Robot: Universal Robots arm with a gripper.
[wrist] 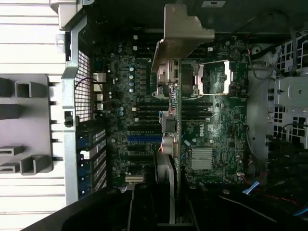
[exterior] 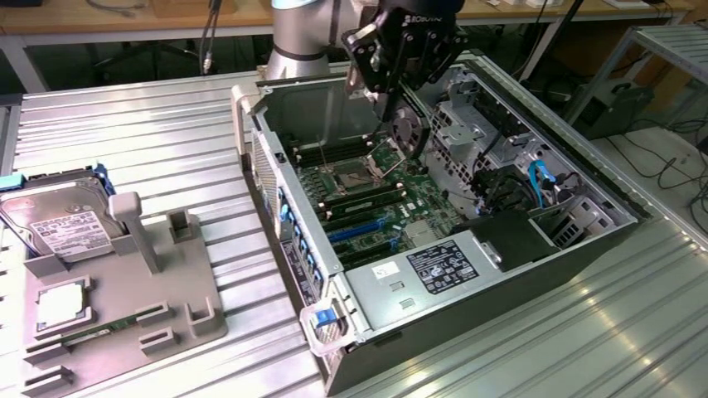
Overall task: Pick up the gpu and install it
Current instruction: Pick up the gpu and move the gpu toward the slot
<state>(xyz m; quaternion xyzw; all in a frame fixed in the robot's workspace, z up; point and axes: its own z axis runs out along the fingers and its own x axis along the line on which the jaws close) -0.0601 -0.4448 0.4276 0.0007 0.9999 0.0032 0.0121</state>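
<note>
Gpu is up in the air, hanging on edge from the gripper, whose fingers are clamped across the card's upper edge. On the wrist view I'm looking straight along its thin edge. The silvery bracket is at the end away from the fingers, and the round fan bulges off one face closer to them.

The card hangs inside the open case, over the middle of the motherboard. As far as I can tell, its lower edge is clear of the board and not in any slot. The blue slot is near the card's line but off to one side, not under it.

Handling-wise I'd call it light and stiff but fragile. It's a bare board with tiny parts, and the fan shouldn't take any squeeze. The plain board edge opposite the connector looks like the sane place to hold, and that's roughly where the fingers are. A thin card pinched at one spot could pivot in the pads, so I wouldn't trust it to hang perfectly square.

Farther out is the case wall. Past it, at the exterior view's left, a grey tray sits on the ribbed metal table. The hard drive is at the tray's edge, well apart from the card.
</note>
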